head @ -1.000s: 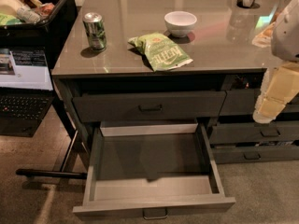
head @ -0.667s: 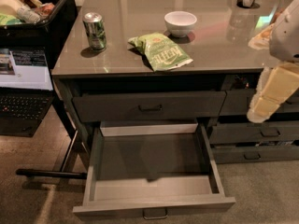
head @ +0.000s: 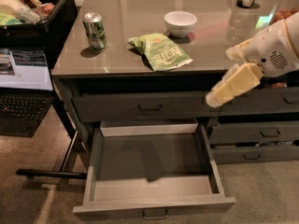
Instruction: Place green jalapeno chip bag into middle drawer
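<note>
Pincer hangs near counter front edge.

The crinkly green jalapeno chip bag lay flat on the countertop near its front edge, lettering up. Below it, the dark-grey middle drawer stood pulled out, its inner walls lighter grey. The gripper hung to their right, touching neither.
</note>
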You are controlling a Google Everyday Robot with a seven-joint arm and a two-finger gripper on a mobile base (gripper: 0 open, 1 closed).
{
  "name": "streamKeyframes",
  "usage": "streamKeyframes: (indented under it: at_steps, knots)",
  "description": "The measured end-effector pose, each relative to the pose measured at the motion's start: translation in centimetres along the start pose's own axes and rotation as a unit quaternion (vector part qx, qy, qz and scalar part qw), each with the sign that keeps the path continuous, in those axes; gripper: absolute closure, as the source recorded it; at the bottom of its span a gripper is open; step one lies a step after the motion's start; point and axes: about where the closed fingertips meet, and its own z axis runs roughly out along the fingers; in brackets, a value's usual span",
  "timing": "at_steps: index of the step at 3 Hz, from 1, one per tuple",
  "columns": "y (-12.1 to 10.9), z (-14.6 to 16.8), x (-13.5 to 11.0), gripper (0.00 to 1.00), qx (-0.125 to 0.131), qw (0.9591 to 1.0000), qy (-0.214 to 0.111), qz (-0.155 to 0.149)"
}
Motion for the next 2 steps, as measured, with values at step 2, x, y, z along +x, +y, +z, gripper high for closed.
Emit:
streamKeyframes:
  at_steps: [2]
  knots:
    - [0.09,-0.03,-2.41,0.00,-0.001,0.9990,-0.043,0.009]
